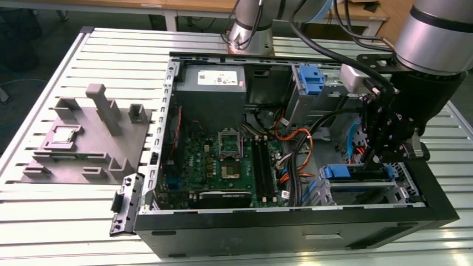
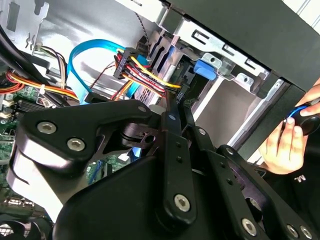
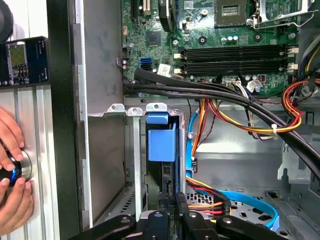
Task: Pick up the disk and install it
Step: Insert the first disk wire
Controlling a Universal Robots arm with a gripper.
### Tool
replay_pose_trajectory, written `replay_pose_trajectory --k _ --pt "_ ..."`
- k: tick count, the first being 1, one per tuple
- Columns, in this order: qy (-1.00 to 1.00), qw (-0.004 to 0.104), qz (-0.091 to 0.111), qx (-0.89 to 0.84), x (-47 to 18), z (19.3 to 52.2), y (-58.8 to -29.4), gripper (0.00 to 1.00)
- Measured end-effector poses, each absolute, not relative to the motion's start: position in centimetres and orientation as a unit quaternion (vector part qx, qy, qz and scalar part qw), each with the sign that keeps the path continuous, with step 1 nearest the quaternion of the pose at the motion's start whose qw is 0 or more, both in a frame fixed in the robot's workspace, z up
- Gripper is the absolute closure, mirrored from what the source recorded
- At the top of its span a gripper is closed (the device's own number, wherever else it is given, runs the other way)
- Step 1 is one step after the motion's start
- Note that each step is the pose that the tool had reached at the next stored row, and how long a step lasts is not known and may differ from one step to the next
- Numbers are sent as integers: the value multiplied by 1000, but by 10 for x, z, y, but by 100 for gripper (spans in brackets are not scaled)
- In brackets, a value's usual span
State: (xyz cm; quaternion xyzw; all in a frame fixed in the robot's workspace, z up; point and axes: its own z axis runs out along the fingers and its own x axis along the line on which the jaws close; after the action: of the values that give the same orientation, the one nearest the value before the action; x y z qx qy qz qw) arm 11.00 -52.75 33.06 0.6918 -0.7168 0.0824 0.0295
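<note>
Your gripper (image 1: 386, 145) sits low over the drive bay (image 1: 402, 183), fingers pinched nearly together on the disk's (image 3: 161, 141) edge; the disk stands on edge in its slot so the blue rails can guide it

Even, bright overhead light falls on my slatted aluminium table (image 1: 66, 210), whose ribs throw back pale glare. The open black computer case (image 1: 296, 227) keeps a dim interior, my arm's shadow lying over the drive bays. In the second wrist view my black gripper linkage (image 2: 170, 165) looms close and soft, slightly out of focus. The green motherboard (image 3: 225, 35) in the first wrist view reads crisp.
</note>
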Motion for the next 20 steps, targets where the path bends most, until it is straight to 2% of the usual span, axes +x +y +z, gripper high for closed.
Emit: replay_pose_trajectory --k 20 --pt "-720 29 82 689 111 330 -527 83"
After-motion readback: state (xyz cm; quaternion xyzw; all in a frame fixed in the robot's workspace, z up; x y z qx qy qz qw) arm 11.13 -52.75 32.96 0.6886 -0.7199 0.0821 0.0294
